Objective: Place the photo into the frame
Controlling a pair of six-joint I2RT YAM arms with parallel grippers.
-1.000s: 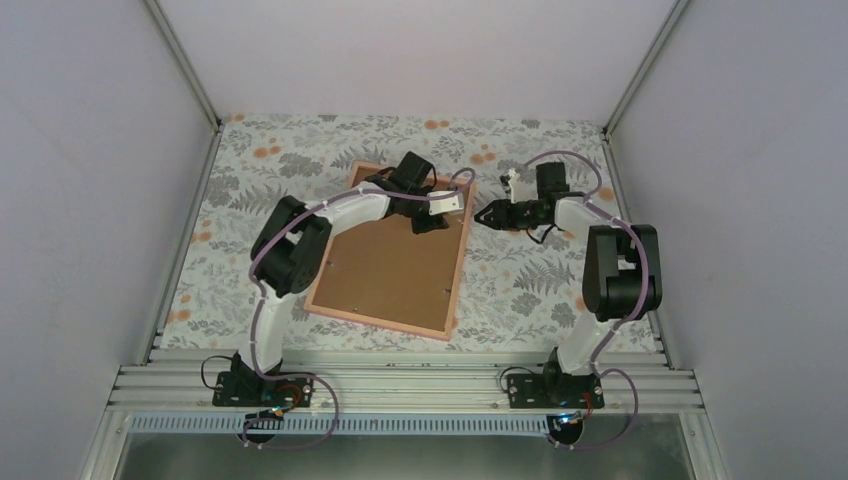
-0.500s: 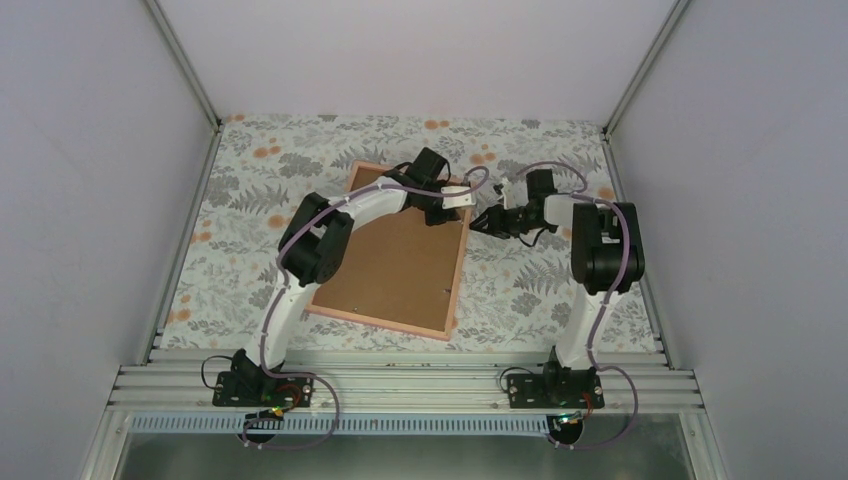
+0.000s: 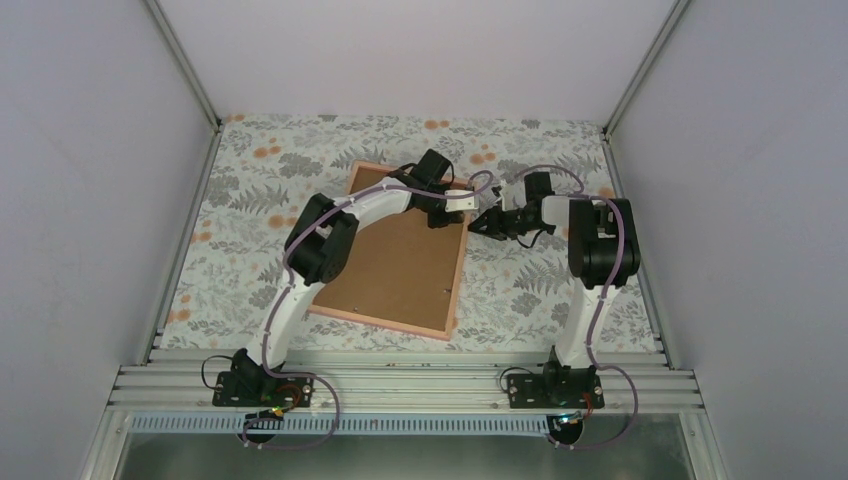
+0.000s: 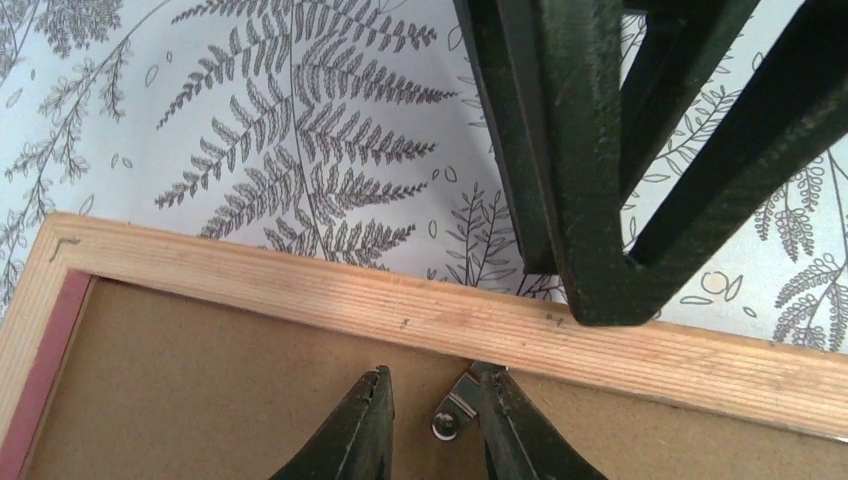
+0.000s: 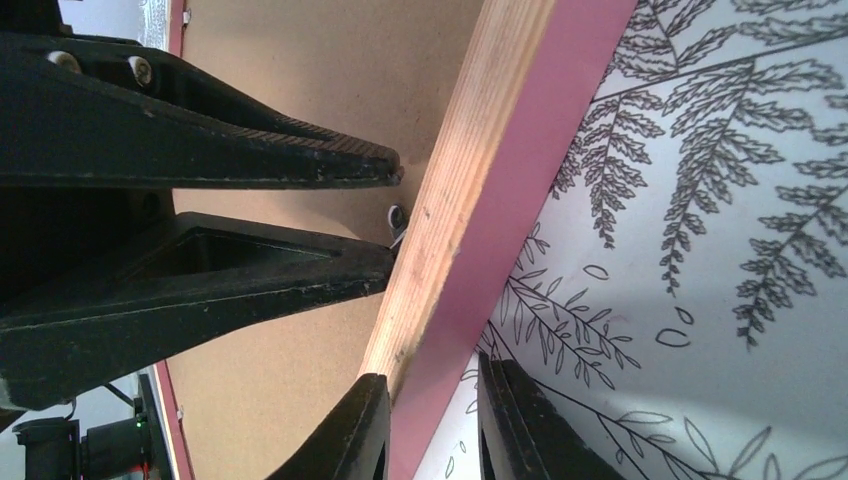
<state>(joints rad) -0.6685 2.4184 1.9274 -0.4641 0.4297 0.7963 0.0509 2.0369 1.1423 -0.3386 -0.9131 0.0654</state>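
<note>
Frame (image 3: 380,322) face-down, backing board (image 3: 395,265) uppermost.

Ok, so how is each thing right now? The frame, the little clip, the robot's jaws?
frame: lying flat on the cloth, back side up.
backing board: sitting inside the frame.
metal clip: lying on the board beside the wooden rail, between the left jaws.
left gripper: jaws a little apart, either side of the clip.
right gripper: jaws a little apart, straddling the frame's outer edge.
photo: not in sight.
</note>
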